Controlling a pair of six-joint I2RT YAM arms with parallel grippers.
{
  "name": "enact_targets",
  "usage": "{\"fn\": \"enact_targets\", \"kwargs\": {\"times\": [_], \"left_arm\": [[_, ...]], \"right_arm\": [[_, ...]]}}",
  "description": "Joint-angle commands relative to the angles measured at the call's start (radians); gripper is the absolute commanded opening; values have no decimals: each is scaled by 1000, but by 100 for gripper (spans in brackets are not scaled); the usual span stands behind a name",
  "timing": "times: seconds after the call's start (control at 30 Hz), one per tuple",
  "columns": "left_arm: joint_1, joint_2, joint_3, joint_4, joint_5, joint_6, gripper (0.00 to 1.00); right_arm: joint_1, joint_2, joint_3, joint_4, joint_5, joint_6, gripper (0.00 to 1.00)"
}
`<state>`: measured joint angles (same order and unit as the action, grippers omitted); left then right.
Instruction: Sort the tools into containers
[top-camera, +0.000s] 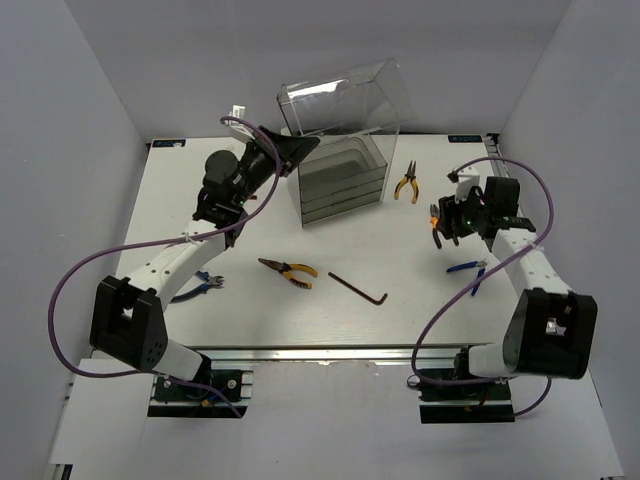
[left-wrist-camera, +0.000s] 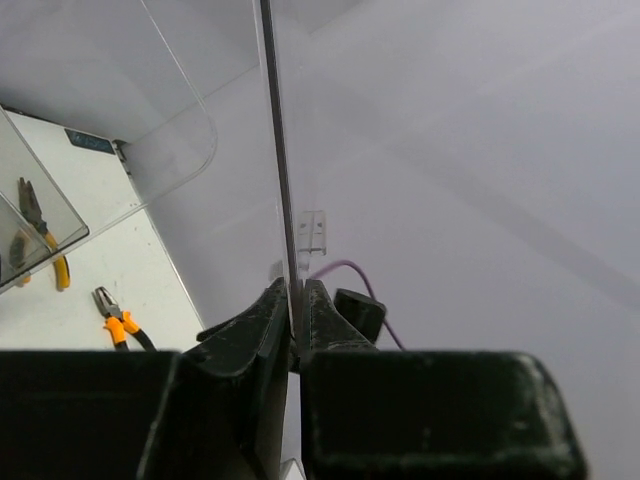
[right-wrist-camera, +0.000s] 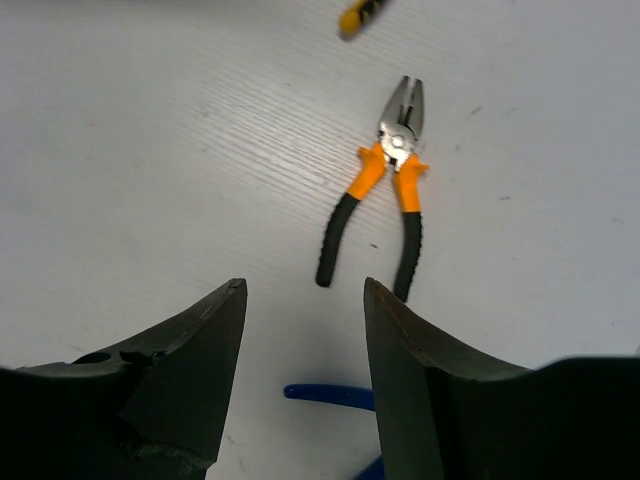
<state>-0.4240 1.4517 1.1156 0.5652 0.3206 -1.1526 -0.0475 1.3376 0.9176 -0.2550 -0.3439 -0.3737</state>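
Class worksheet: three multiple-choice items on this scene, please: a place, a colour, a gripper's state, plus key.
1. Where does the hex key lie?
A. on the table, before the cabinet
B. inside the cabinet
C. held in the air

2. What colour are the handles of the pliers by the right gripper?
A. green
B. orange and black
C. white

3. How is the left gripper?
A. open over the table
B. shut on the hex key
C. shut on the cabinet's clear lid

Key: A, it rests on bare tabletop; B, seen in the right wrist view; C, it pinches the lid's edge.
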Motion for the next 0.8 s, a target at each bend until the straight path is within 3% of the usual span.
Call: {"fn": "enact_targets", "kwargs": {"times": [0.0, 0.37, 0.77], "left_arm": [[1, -5, 64, 64, -23, -10, 15], [2, -4, 72, 64, -25, -19, 15], [2, -4, 72, 56, -23, -19, 15]], "right_arm": [[-54, 70, 76, 31, 37, -14, 57], [-92, 371, 193, 54, 91, -103, 54], [-89, 492, 196, 89, 141, -136, 51]]}}
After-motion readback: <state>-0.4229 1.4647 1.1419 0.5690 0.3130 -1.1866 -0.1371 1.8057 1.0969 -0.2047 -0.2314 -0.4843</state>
